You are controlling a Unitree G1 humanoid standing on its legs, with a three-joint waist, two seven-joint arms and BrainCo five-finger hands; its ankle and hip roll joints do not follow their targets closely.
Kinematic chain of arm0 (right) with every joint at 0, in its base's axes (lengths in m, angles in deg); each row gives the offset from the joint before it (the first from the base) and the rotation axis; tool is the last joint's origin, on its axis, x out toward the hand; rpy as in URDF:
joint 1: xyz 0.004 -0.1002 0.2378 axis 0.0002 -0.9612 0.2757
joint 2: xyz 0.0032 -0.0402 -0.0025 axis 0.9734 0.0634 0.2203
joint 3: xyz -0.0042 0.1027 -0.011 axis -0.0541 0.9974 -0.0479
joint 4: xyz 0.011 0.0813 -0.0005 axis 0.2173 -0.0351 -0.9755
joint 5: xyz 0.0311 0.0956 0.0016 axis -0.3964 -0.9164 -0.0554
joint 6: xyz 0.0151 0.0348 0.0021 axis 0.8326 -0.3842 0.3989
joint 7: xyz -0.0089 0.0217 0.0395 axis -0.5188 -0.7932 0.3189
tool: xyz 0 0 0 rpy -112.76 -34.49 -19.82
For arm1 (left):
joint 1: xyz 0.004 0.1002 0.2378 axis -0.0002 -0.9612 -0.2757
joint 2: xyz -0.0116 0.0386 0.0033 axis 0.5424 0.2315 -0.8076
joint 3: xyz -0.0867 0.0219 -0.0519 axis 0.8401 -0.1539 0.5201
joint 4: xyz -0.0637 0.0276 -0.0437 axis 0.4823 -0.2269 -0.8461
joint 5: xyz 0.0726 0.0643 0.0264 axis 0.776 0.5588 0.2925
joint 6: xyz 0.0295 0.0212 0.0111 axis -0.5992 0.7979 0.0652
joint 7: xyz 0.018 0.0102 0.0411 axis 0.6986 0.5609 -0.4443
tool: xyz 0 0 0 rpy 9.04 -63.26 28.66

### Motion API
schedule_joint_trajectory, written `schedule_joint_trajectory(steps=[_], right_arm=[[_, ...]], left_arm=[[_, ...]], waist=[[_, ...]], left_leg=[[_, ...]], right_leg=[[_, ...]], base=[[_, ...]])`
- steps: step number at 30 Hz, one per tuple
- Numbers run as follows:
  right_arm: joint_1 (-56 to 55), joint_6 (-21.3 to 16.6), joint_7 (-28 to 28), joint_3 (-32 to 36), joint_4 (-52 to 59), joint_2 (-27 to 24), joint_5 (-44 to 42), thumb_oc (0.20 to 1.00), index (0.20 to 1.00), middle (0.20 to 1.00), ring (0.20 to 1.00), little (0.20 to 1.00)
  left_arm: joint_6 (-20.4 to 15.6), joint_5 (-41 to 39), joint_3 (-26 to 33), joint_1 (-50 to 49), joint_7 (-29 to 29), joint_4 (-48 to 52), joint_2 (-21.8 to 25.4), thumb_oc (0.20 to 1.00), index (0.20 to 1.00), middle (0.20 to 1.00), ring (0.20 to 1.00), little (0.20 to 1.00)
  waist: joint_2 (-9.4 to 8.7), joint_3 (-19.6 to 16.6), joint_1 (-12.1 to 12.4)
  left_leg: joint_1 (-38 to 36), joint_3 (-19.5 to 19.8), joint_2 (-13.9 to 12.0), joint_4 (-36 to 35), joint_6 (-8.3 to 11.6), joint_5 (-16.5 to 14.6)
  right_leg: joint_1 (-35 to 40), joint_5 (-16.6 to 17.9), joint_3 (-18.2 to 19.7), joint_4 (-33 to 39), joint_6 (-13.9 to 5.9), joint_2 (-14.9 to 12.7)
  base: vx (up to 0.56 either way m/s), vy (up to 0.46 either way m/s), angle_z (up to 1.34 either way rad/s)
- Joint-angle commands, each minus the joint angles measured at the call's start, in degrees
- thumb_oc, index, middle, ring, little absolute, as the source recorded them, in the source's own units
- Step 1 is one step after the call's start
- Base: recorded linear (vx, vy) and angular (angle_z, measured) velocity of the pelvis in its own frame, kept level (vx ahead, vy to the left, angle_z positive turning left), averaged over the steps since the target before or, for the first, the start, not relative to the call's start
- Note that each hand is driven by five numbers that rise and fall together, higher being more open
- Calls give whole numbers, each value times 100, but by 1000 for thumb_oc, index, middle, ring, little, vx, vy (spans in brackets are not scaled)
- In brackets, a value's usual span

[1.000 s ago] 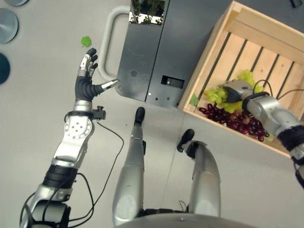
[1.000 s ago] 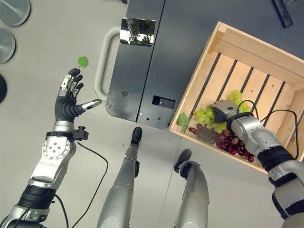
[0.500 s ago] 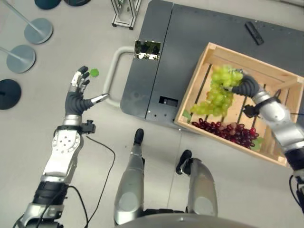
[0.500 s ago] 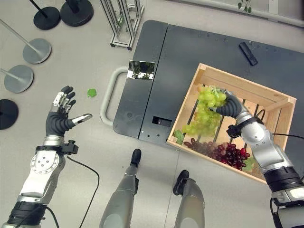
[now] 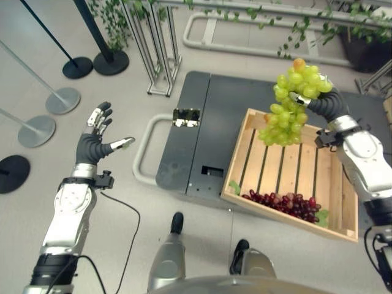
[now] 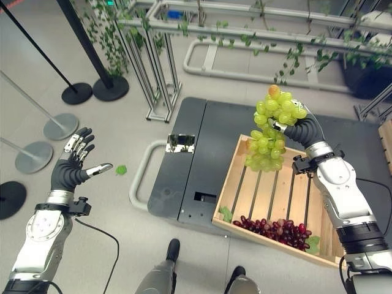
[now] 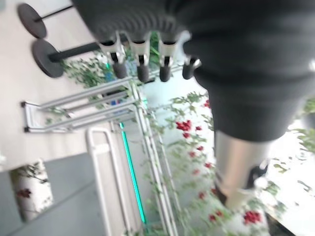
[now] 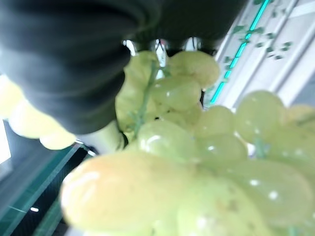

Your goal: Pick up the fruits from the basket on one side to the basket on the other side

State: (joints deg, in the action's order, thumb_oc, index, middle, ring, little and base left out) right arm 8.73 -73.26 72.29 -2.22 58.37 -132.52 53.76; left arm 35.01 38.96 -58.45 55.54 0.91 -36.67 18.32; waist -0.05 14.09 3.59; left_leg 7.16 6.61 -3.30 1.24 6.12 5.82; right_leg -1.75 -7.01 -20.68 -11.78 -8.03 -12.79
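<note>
The floor (image 5: 55, 37) is pale grey and smooth. A big dark grey cart (image 5: 202, 141) stands on it, with a pale looped handle (image 5: 142, 153) at its side and a small shiny label (image 5: 186, 117) near that edge. No writing on it can be read.

On the cart sits a wooden crate (image 5: 288, 177) made of slats. Behind the cart are silver metal rails (image 6: 245, 37) with green leafy vines (image 6: 104, 30) on them, and black poles on round bases (image 5: 64, 101) stand on the floor.

The right robot hand (image 5: 323, 103) is up in the air above the far side of the crate, with its fingers curled tight round a bunch of green grapes (image 5: 291, 101). The bunch hangs down from the hand and is not touching the crate.

The left robot hand (image 5: 97, 138) is out over the bare floor, well apart from the cart, with its fingers straight and spread and nothing in it.

A bunch of dark red grapes (image 5: 282, 203) lies in the crate by its near wall. A small green leaf (image 6: 120, 169) lies on the floor near the left hand.
</note>
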Motion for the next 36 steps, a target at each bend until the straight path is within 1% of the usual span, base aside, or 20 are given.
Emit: schedule_joint_trajectory(steps=[1, 3, 4, 6, 9, 11, 14, 16, 18, 24, 25, 26, 31, 36], right_arm=[[303, -357, -59, 2, 523, 2, -288, 200, 200, 200, 200, 200], [281, -327, -88, -35, 576, 9, -274, 200, 200, 200, 200, 200], [236, -286, -133, -52, 693, -45, -172, 200, 200, 200, 200, 200], [226, -275, -129, -114, 738, 8, -123, 200, 200, 200, 200, 200], [227, -215, -187, -236, 850, 71, -104, 200, 200, 200, 200, 200], [242, -120, -289, -387, 916, 130, -67, 200, 200, 200, 200, 200], [392, -46, -333, -572, 814, 227, -38, 200, 200, 200, 200, 200], [444, -9, -362, -625, 831, 251, -127, 200, 200, 200, 200, 200], [562, 16, -341, -705, 817, 302, -134, 200, 200, 200, 200, 200], [884, 48, -322, -936, 801, 253, 35, 200, 200, 200, 200, 200], [963, 60, -330, -1014, 812, 296, -3, 200, 200, 200, 200, 200], [966, 59, -330, -1010, 809, 297, -4, 200, 200, 200, 200, 200], [1212, 57, -339, -1259, 832, 455, 60, 200, 200, 200, 200, 200], [1506, 33, -318, -1442, 821, 452, 165, 200, 200, 200, 200, 200]], left_arm=[[-89, -361, -150, -60, 426, 389, 389, 1000, 1000, 1000, 1000, 1000], [-39, -415, -234, -22, 508, 427, 438, 1000, 1000, 1000, 1000, 1000], [6, -372, -332, 87, 642, 554, 588, 1000, 1000, 1000, 1000, 1000], [31, -403, -525, 312, 681, 559, 666, 1000, 1000, 1000, 1000, 1000], [101, -762, -768, 594, 695, 429, 572, 1000, 1000, 1000, 1000, 1000], [201, -689, -1069, 934, 736, 367, 540, 1000, 1000, 1000, 1000, 1000], [228, -563, -1359, 1309, 744, 231, 565, 1000, 1000, 1000, 1000, 1000], [244, -655, -1422, 1445, 729, 45, 508, 1000, 1000, 1000, 1000, 1000], [295, -581, -1599, 1647, 725, -129, 493, 1000, 1000, 1000, 1000, 1000], [375, -741, -1813, 2015, 764, -382, 651, 1000, 1000, 1000, 1000, 1000], [424, -811, -1946, 2164, 805, -397, 714, 1000, 1000, 1000, 1000, 1000], [422, -814, -1953, 2176, 805, -405, 716, 1000, 1000, 1000, 1000, 1000], [534, -915, -2343, 2596, 792, -613, 663, 1000, 1000, 1000, 1000, 1000], [611, -1019, -2657, 2864, 859, -605, 609, 1000, 1000, 1000, 1000, 1000]], waist=[[-261, -519, -115], [-265, -580, -114], [-276, -673, -140], [-286, -761, -165], [-297, -845, -204], [-311, -958, -234], [-329, -1071, -273], [-345, -1133, -280], [-349, -1193, -303], [-327, -1242, -330], [-317, -1262, -347], [-320, -1255, -343], [-306, -1276, -383], [-302, -1285, -398]], left_leg=[[-238, -35, 140, 239, -266, -689], [-295, -67, 125, 184, -268, -689], [-382, -92, 114, 145, -259, -690], [-485, -120, 93, 59, -254, -689], [-584, -168, 79, -18, -254, -683], [-641, -192, 62, -83, -257, -673], [-724, -248, 39, -201, -259, -639], [-760, -283, 30, -277, -253, -606], [-781, -304, 27, -317, -247, -589], [-900, -363, 36, -351, -261, -604], [-933, -381, 37, -359, -267, -616], [-937, -382, 37, -361, -267, -616], [-975, -416, 54, -309, -287, -674], [-1005, -444, 72, -232, -307, -755]], right_leg=[[29, 606, -41, 676, -78, 130], [74, 612, -18, 727, -82, 152], [158, 606, -7, 774, -84, 169], [264, 612, -5, 847, -88, 183], [330, 642, 21, 931, -101, 209], [365, 667, 48, 1002, -102, 236], [411, 718, 88, 1095, -113, 262], [432, 752, 105, 1156, -117, 282], [433, 772, 112, 1180, -123, 288], [500, 786, 171, 1194, -128, 280], [522, 788, 183, 1196, -130, 274], [526, 788, 184, 1197, -131, 274], [577, 791, 216, 1205, -152, 243], [605, 773, 248, 1190, -170, 217]], base=[[84, 20, -11], [73, 8, -8], [69, 6, -13], [77, 14, -17], [26, 8, -6], [12, 20, -6], [-14, 23, -10], [-13, 8, -9], [-1, 10, -10], [22, 13, -11], [0, 0, 0], [45, 15, -3], [8, 3, 0], [19, 3, -3]])
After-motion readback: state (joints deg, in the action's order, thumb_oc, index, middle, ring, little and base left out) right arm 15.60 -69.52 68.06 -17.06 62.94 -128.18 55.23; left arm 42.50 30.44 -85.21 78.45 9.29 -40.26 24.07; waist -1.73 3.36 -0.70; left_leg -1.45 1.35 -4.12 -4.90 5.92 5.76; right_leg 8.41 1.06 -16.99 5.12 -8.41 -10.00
